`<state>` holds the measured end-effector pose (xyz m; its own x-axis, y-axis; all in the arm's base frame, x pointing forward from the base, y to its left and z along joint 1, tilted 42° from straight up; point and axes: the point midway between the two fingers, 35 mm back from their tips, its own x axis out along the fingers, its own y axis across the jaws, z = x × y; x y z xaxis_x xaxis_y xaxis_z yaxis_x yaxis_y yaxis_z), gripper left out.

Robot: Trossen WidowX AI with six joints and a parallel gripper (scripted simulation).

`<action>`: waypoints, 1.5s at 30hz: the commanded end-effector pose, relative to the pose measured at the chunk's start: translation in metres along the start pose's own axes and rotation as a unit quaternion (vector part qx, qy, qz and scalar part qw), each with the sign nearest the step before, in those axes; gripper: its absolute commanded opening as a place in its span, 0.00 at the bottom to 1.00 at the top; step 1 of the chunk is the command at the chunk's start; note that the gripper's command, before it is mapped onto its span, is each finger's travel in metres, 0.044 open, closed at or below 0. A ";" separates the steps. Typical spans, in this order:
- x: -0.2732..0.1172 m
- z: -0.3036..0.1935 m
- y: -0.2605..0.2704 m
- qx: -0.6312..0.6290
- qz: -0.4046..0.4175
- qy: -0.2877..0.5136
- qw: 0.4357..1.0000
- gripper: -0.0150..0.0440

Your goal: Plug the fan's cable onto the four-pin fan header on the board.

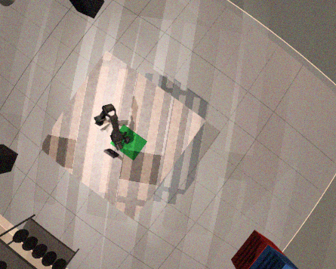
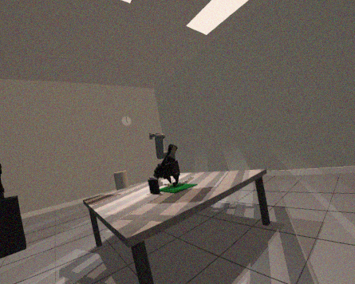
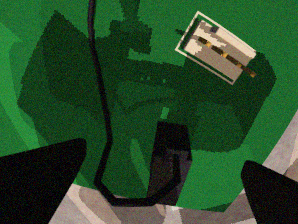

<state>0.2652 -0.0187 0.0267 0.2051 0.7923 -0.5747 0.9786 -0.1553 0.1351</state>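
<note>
Wrist view, left to right: black cable (image 3: 102, 95) looped over green board (image 1: 138, 143) (image 2: 184, 187) (image 3: 210, 175); dark plug (image 3: 172, 136) seen by the board's lower edge, ungripped, between the spread fingers of the end effector (image 1: 127, 139) (image 2: 175, 184) (image 3: 166, 159) (opened wide); pale four-pin header (image 3: 218, 46) left unplugged, pins exposed, upper right.
</note>
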 end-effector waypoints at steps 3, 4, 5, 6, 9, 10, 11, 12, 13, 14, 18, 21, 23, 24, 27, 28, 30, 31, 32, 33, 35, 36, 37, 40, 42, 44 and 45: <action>0.001 0.000 0.000 0.000 0.000 0.000 1.000 0.96; 0.001 0.000 0.000 0.000 0.000 0.000 1.000 0.91; 0.001 0.000 0.000 0.000 0.000 0.000 1.000 0.87; 0.001 0.000 0.000 0.000 0.000 0.000 1.000 0.82; 0.001 0.000 0.000 0.000 0.000 0.000 1.000 0.69; 0.001 0.000 0.000 0.000 0.000 0.000 1.000 0.64; 0.001 0.000 0.000 0.000 0.000 0.000 1.000 0.60; 0.001 0.000 0.000 0.000 0.000 0.000 1.000 0.56; 0.001 0.000 0.000 0.000 0.000 0.000 1.000 0.54; 0.001 0.000 0.000 0.000 0.000 0.000 1.000 0.53; 0.001 0.000 0.000 0.000 0.000 0.000 1.000 0.49; 0.001 0.000 0.000 0.000 0.000 0.000 1.000 0.45; 0.001 0.000 0.000 0.000 0.000 0.000 1.000 0.43; 0.001 0.000 0.000 0.000 0.000 0.000 1.000 0.42; 0.001 0.000 0.000 0.000 0.000 0.000 1.000 0.39; 0.001 0.000 0.000 0.000 0.000 0.000 1.000 0.37; -0.001 0.000 0.000 0.000 0.000 0.000 1.000 0.29; -0.003 0.000 0.000 0.000 0.000 -0.001 1.000 0.25; -0.006 -0.001 0.001 0.001 0.000 -0.001 1.000 0.25; -0.009 -0.001 0.001 0.001 0.000 -0.001 1.000 0.25; -0.015 -0.002 0.002 0.001 0.000 -0.002 1.000 0.25; -0.018 -0.002 0.002 0.001 0.000 -0.003 1.000 0.25; -0.021 -0.003 0.002 0.002 0.000 -0.003 1.000 0.25; -0.030 -0.004 0.003 0.002 0.000 -0.004 1.000 0.25; -0.036 -0.006 0.003 0.003 0.000 -0.004 1.000 0.25; -0.042 -0.007 0.003 0.003 -0.001 -0.004 1.000 0.25; -0.045 -0.008 0.003 0.003 -0.001 -0.004 1.000 0.25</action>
<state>0.2599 -0.0411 0.0496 0.2007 0.7914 -0.5774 0.9796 -0.1594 0.1221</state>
